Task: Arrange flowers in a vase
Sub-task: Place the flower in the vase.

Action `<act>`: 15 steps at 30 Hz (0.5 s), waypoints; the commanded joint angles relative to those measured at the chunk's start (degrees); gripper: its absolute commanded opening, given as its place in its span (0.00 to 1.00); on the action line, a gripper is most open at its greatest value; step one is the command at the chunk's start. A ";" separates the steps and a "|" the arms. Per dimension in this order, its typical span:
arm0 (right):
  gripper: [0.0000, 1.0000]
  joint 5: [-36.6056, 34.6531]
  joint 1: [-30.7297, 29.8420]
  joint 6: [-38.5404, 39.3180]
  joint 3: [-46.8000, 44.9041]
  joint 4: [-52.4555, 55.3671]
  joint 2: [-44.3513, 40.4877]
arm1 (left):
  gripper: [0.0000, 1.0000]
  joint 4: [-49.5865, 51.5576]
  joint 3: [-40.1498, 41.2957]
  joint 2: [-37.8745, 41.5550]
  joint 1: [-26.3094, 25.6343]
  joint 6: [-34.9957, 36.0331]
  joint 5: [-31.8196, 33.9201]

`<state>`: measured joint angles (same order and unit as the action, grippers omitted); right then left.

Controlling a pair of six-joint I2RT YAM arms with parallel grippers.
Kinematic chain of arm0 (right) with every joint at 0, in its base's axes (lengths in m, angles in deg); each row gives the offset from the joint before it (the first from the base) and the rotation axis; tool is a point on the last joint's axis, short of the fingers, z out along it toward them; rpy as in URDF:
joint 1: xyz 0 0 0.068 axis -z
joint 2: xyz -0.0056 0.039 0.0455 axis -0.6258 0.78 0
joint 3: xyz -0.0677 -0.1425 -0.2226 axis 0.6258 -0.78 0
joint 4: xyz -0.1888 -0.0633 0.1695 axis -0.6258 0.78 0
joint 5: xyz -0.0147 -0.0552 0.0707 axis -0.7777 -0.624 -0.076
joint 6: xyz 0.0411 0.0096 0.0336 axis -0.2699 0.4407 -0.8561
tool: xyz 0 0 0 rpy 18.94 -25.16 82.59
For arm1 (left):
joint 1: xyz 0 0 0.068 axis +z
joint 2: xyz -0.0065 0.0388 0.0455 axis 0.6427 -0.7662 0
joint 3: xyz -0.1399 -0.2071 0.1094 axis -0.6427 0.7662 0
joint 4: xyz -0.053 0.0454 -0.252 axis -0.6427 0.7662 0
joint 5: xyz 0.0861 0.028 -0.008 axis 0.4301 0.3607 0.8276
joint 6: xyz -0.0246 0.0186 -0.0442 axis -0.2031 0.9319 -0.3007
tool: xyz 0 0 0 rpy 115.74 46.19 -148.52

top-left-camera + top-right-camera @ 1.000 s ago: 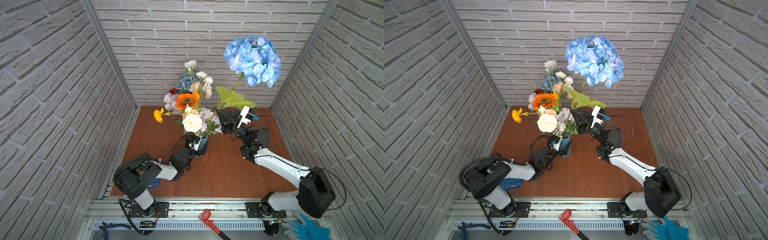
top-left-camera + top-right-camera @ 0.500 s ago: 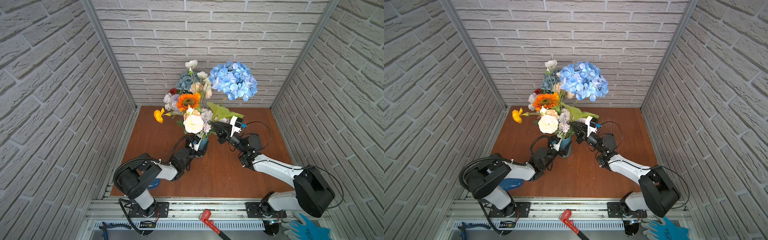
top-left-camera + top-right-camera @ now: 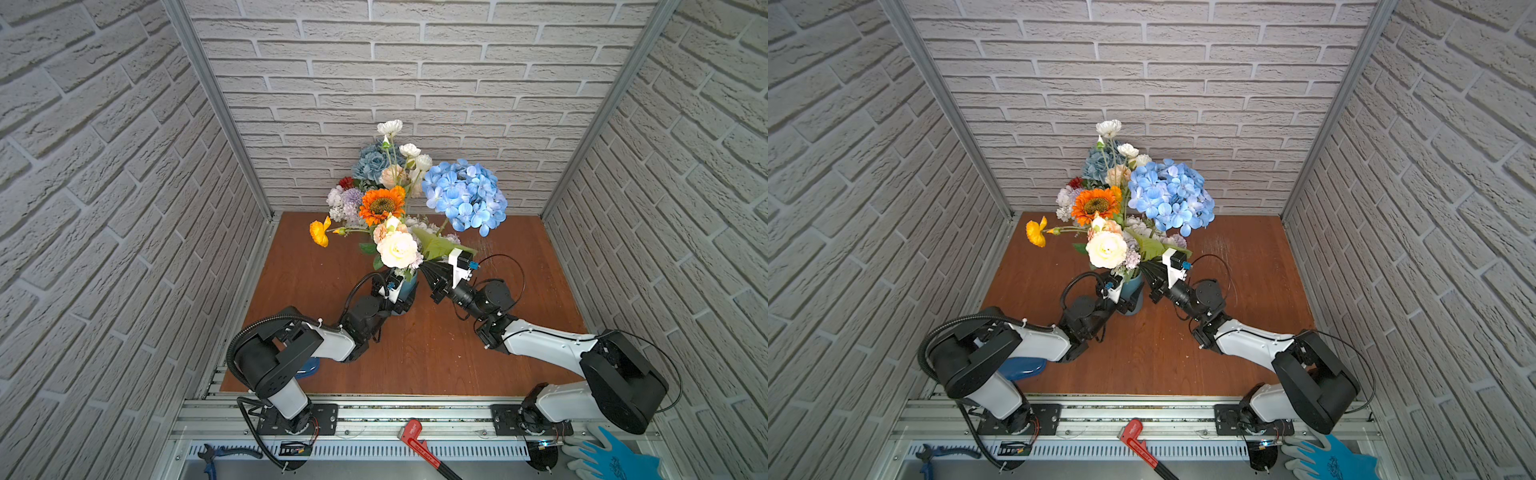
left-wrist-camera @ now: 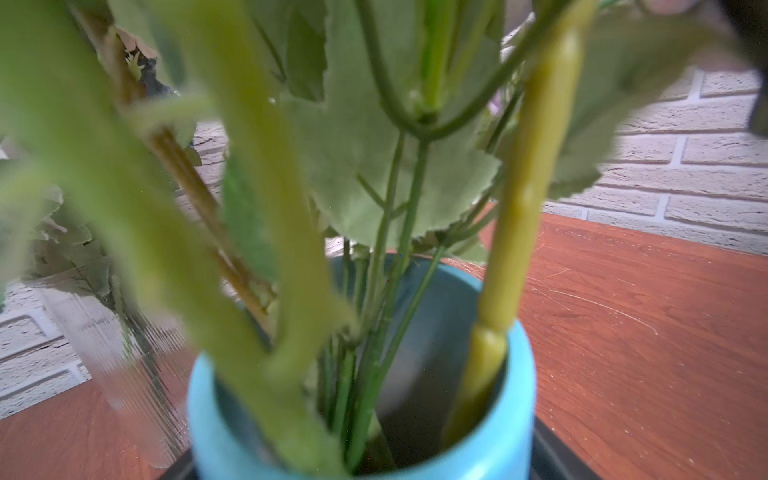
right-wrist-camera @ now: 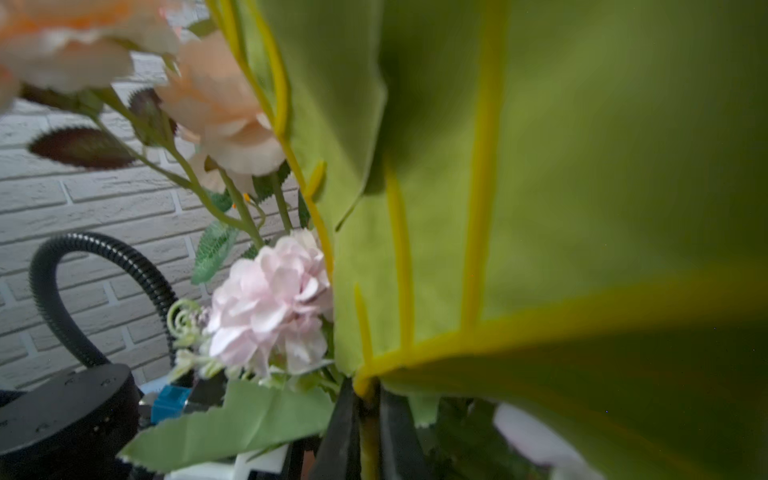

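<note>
Clamping the stalk of the blue hydrangea [image 3: 465, 197] with the right gripper [image 5: 370, 432], fingers [image 5: 340, 440] clenched on either side of it right under a broad leaf [image 5: 540, 187]. Filling most of the right wrist view with that leaf; beside it, a pink bloom [image 5: 270, 303] and peach blooms. Carrying the blue head above and beyond the gripper, just beside the other flowers [image 3: 382, 203] in both top views. Losing the stalk below the fingers behind a cream rose [image 3: 397, 249] and foliage, so cannot trace it down to the vase [image 3: 1136, 291] from above. Showing, in the left wrist view, 1 thick yellow-green stem [image 4: 519, 249] dipping inside the vase rim against the inner wall, upper end cut off by the frame. Grasping the vase with the left gripper [image 3: 401, 301], high on its wall; just 2 black slivers of its fingers [image 4: 557, 459] visible at its sides there, the rest out of frame. Blurring the nearest stems too much to count them.
</note>
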<state>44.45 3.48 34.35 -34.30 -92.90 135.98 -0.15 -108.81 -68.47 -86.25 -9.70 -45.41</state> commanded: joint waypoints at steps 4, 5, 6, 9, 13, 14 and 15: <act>0.13 -2.55 -2.70 5.22 -0.17 9.33 -4.43 | 0.00 0.70 0.57 0.56 -0.15 1.14 0.53; 0.19 -2.87 -2.71 5.18 -0.43 10.32 -5.31 | 0.00 0.73 0.53 0.57 -0.16 1.22 0.54; 0.23 -3.17 -2.70 5.17 -0.62 11.36 -6.26 | 0.00 0.73 0.56 0.57 -0.15 1.23 0.54; 0.35 -3.13 -2.70 4.81 -0.63 16.67 -10.58 | 0.00 0.64 0.62 0.64 -0.15 1.23 0.63; 0.50 -4.23 -2.62 2.59 1.87 30.27 -17.14 | 0.00 0.57 0.74 0.51 -0.17 1.31 0.80; 0.51 -4.11 -2.61 3.28 2.90 34.12 -18.53 | 0.00 0.48 0.69 0.55 -0.15 1.31 0.80; 0.51 -3.93 -2.66 3.99 3.85 37.47 -19.50 | 0.00 0.38 0.81 0.42 -0.19 1.31 0.88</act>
<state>41.37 1.11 38.33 -33.12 -65.79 119.24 -0.02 -108.79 -68.36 -86.34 -9.53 -45.27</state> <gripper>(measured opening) 0.511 0.852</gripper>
